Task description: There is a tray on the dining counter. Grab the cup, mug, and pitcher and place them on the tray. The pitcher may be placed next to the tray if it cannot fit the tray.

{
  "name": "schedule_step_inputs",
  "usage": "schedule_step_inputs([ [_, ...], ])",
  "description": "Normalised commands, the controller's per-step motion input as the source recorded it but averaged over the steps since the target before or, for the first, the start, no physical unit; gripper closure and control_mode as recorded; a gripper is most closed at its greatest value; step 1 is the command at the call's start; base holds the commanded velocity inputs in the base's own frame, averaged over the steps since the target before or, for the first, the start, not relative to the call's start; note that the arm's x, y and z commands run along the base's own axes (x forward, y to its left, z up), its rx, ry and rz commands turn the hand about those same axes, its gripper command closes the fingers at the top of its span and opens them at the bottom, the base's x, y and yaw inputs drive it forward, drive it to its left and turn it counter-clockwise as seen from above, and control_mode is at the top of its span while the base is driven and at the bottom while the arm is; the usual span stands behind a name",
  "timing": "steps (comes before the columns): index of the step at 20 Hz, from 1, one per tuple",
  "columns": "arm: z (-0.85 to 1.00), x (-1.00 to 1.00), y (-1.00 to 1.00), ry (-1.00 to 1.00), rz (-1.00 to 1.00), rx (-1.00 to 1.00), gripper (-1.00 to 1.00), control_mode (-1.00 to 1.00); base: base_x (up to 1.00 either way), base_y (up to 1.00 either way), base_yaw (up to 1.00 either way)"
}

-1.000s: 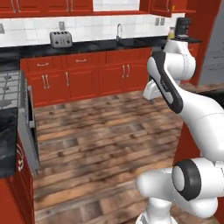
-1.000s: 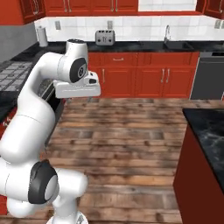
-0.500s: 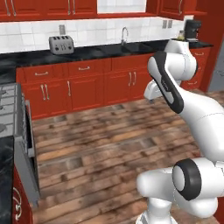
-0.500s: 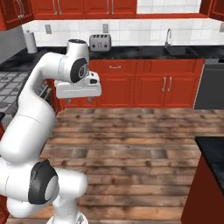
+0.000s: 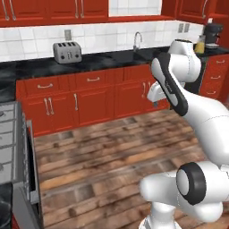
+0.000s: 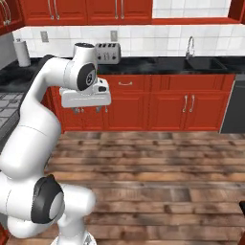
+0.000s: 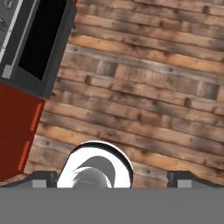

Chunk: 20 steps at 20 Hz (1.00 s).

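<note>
My gripper (image 6: 88,110) hangs open over the wooden floor, well in front of the red cabinets, with nothing between its fingers. It also shows past my forearm (image 5: 154,102). In the hand view the gripper (image 7: 111,177) looks straight down at floor planks. A yellow-orange vessel that looks like the pitcher (image 5: 200,44) stands on the back worktop beside a coffee machine (image 5: 214,31), partly behind my arm. The tray, the cup and the mug are out of view. A dark sliver at the right edge may be the dining counter's corner (image 6: 242,206).
A stove (image 5: 9,134) stands at the left, its dark oven front (image 7: 39,43) near the hand. On the back worktop are a toaster (image 5: 67,52), a sink faucet (image 5: 138,42) and a paper towel roll (image 6: 21,52). A dishwasher (image 6: 234,110) is at the right.
The whole picture has shifted: the base has moved, the back cabinets sit lower and nearer, and the black counter has slid out at the right. The arm keeps its pose, gripper still open.
</note>
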Motion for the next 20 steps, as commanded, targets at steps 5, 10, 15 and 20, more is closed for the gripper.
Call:
schedule_step_inputs([
  [5, 0.0, 0.0, 0.0, 0.0, 0.0, 0.0, -1.0, 1.0, 1.0, 0.0, 0.0],
  [10, 0.0, 0.0, 0.0, 0.0, 0.0, 0.0, -1.0, 1.0, 1.0, 0.0, 0.0],
  [15, 0.0, 0.0, 0.0, 0.0, 0.0, 0.0, -1.0, 1.0, 1.0, -0.03, 0.0],
  [20, 0.0, 0.0, 0.0, 0.0, 0.0, 0.0, -1.0, 1.0, 1.0, -0.47, 0.0],
])
